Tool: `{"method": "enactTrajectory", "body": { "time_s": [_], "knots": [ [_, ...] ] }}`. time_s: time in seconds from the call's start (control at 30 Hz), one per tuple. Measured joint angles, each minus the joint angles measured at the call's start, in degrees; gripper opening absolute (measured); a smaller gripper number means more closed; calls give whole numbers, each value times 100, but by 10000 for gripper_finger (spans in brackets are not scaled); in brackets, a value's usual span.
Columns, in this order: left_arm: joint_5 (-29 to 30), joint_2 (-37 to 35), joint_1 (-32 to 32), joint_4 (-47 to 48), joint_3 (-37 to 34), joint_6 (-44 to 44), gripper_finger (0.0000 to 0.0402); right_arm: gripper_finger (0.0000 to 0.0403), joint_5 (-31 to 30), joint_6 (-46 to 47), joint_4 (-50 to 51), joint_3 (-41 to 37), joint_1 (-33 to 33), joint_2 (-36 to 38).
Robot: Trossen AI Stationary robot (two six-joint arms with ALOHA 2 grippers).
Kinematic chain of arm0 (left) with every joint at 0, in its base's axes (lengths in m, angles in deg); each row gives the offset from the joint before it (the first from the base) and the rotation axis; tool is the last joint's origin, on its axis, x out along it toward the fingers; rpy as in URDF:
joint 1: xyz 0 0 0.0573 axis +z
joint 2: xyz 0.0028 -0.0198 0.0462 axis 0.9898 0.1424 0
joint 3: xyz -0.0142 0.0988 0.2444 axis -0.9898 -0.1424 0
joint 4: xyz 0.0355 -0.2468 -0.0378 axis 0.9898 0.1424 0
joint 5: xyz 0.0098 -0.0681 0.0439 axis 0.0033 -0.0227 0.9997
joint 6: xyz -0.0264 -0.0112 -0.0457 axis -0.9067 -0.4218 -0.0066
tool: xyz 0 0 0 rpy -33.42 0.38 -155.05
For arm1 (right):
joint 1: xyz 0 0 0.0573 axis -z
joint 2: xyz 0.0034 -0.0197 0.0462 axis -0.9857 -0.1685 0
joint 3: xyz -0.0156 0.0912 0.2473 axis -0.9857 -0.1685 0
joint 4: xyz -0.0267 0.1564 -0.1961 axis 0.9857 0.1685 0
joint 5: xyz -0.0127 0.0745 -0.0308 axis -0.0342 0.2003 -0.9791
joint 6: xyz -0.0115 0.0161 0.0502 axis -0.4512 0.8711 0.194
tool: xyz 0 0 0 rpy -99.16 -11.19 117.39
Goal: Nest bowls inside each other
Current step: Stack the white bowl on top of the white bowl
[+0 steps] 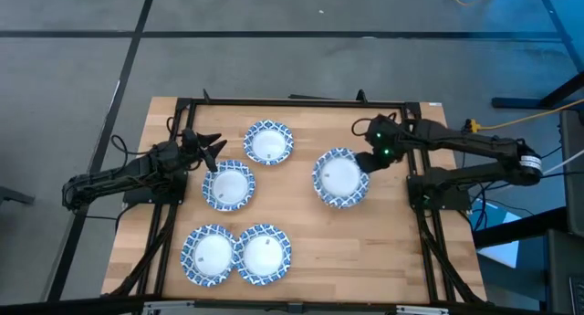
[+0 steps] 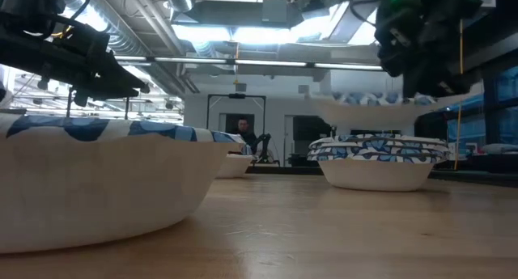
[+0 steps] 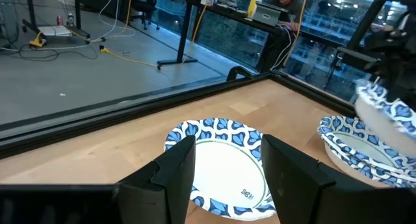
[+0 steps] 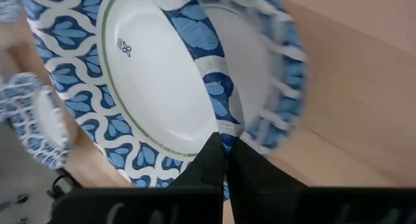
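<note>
Several blue-and-white patterned bowls lie on the wooden table (image 1: 401, 242). My right gripper (image 1: 363, 162) (image 4: 225, 141) is shut on the rim of one bowl (image 4: 156, 87) (image 2: 388, 109) and holds it tilted just above a small stack of bowls (image 1: 341, 180) (image 2: 380, 159) at the table's middle right. My left gripper (image 1: 212, 152) (image 3: 227, 143) hovers open at the left, between a single bowl (image 1: 268, 142) (image 3: 221, 165) at the back and another bowl (image 1: 228, 185) just in front of it. Nothing is between its fingers.
Two more single bowls (image 1: 209, 255) (image 1: 264, 253) sit side by side near the front edge; the closest fills the low view's left side (image 2: 97, 182). A black frame (image 1: 292, 101) borders the table. A person sits at a desk beyond the table (image 3: 283, 0).
</note>
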Motion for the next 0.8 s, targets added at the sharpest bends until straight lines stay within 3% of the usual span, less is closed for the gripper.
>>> {"method": "enactTrajectory", "body": {
  "time_s": [0.43, 0.8],
  "knots": [
    [1, 0, 0, 1, 0, 2, 169, 4, 257, -130, 238, 0, 512, -94],
    [2, 0, -2, 1, 0, 1, 169, 7, 356, -700, 68, -2, 510, -1132]
  ]
}}
